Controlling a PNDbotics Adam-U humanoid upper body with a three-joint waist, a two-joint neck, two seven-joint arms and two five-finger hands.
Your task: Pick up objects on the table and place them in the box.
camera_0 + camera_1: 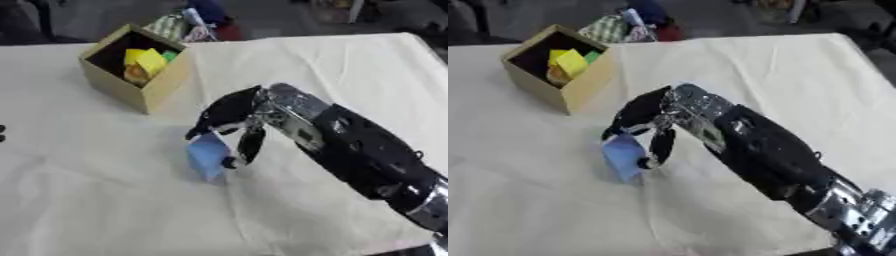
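1. Fingers of my right hand [229, 116] curl around the blue block [206, 156] at frame centre, on the cloth-covered table [105, 200].
2. Box [140, 65], upper left, holds yellow and green pieces.
3. I see dark specks at the far left edge only in the left eye view.

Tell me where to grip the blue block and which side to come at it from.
Grip the blue block across its two flat side faces, coming from above and from the robot's right. It stands on the white cloth with open space around it, and its top is exposed. The right hand is already there, fingers curled around its upper part. The box lies to the far left.
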